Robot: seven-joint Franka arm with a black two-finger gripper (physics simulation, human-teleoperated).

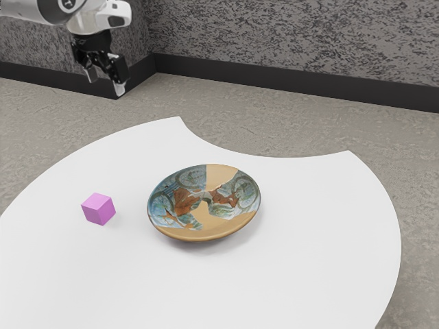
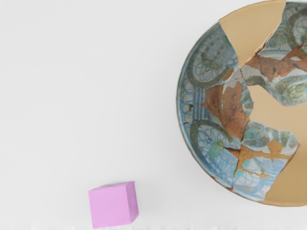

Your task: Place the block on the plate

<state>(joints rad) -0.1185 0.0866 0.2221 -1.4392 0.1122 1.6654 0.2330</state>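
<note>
The gripper hangs in the upper left of the exterior view, its two fingers parted with a clear gap between them, holding nothing. It is black, and the white and grey arm reaches in above it from the upper left corner. It is well apart from the block, a pink-purple cube that sits on the white table left of centre in the exterior view. Just right of the block, near the middle of that frame, lies the plate, a round, shallow dish with blue and green patterns, rust-brown patches and plain tan pieces. Bare tabletop separates the two; the wrist view, too, has the block beside the plate, not touching it. The table's edge has a curved notch beyond the plate, and farther out, a grey floor runs back to a dark baseboard under a mottled grey wall across the top
</note>
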